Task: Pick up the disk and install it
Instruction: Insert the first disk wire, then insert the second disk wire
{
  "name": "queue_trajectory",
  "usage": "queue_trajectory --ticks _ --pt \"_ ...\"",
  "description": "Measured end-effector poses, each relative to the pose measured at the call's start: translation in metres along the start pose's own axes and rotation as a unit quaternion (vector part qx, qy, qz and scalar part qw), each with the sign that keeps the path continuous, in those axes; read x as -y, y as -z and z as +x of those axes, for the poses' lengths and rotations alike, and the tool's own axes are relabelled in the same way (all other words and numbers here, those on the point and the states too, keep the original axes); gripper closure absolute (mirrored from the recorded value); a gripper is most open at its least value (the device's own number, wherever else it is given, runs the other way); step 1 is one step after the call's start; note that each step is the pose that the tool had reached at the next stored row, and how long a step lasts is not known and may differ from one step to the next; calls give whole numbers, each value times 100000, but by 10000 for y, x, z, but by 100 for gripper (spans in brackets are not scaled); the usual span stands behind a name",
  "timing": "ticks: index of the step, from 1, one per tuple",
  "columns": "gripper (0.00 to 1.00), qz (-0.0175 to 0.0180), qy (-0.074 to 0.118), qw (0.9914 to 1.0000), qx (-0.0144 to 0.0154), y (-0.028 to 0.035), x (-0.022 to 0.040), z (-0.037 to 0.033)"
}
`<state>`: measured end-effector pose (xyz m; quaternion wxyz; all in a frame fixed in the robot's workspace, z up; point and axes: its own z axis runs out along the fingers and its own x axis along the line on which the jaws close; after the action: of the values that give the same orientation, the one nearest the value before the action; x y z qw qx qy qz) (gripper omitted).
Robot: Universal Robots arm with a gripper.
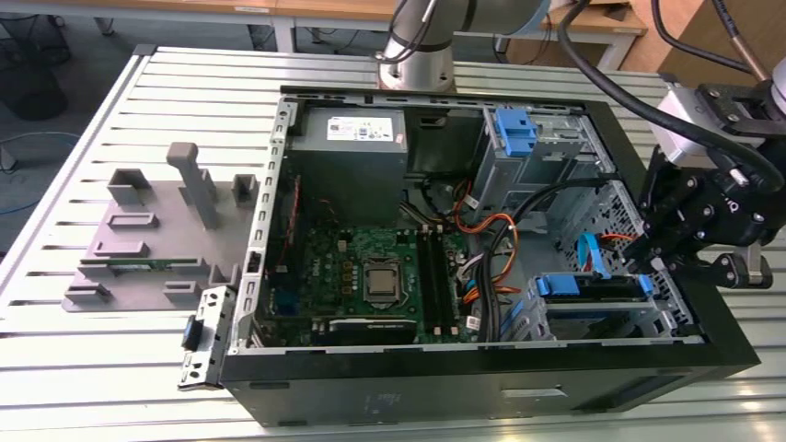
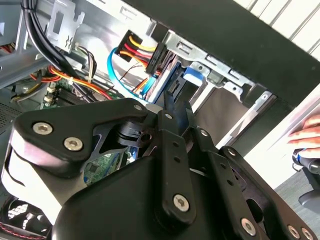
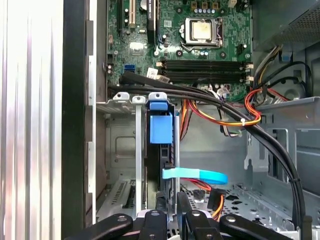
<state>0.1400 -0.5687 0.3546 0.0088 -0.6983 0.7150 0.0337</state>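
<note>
In the exterior view the claw (image 1: 657,267) hangs at the open case (image 1: 368,405) wall on that view's right, beside the drive cage (image 1: 590,308) where the disk (image 1: 587,285) sits in its blue carrier. In the second wrist view its fingers (image 2: 169,107) appear pinched on the disk's edge. In the first wrist view the disk (image 3: 161,150) stands on edge in the cage, long axis running straight away from the claw (image 3: 170,200).

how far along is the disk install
Mostly done, it seems: the disk, in its blue carrier, already sits upright in the drive cage near the open computer case's front corner. In hand: the end effector is right at the disk's edge, fingers on either side. Whether the disk is fully seated, I can't tell. The grey stand beside the case holds no disk.
</note>
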Motion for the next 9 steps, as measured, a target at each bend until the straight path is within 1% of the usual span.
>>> queue_trajectory --ticks 2,4,9 --pt "77 0 -7 100000 12 0 0 0" --pt "77 -1 1 100000 117 0 0 1" --pt "77 -1 0 100000 111 7 -1 1"
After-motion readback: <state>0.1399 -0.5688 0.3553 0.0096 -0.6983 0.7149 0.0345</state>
